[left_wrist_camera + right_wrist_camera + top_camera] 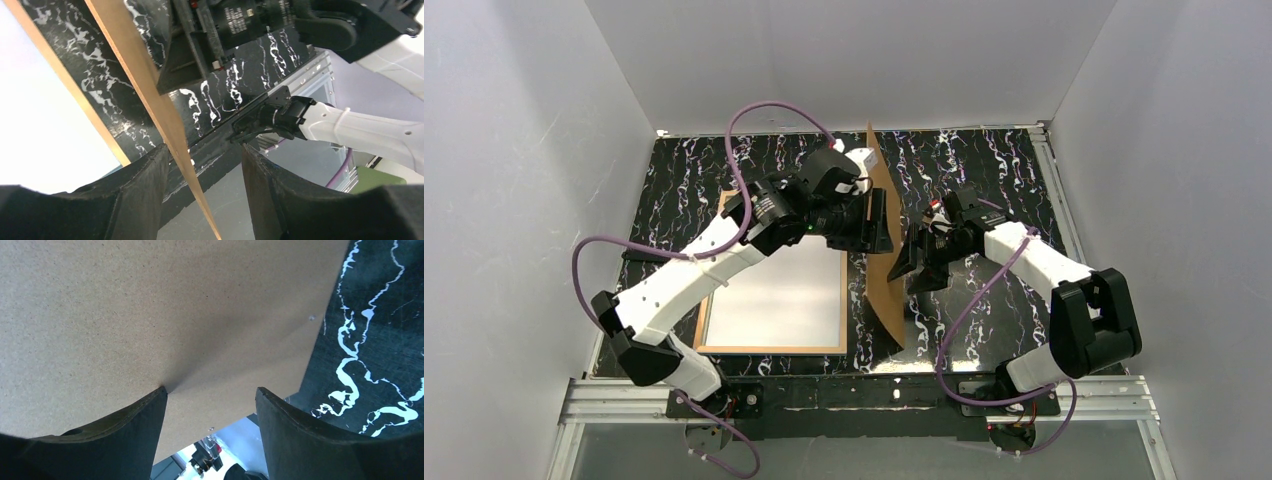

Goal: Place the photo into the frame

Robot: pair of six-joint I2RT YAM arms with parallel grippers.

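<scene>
- A black table [984, 170] veined with white stands boxed in by plain white walls [504, 150].
- The frame [769, 350] lies flat at left-centre, tan face up, and a white sheet fills it. The sheet looks like the photo [774, 300] with its blank side up.
- The frame sits left of both sets of fingers and touches neither.
- Just right of the frame, a brown backing board [886, 290] stands tilted on its edge.
- The left gripper [202, 150] is spread around the board's edge. The board sits close against one finger [150, 170] with a gap to the other, so it is not clamped.
- The right gripper [211, 392] is also spread and grasps nothing; one fingertip [150, 405] presses the board's face.
- The left arm covers the frame's far corner.
- The photo's printed side and the glass cannot be made out.
- The board fills most of the right wrist view.
</scene>
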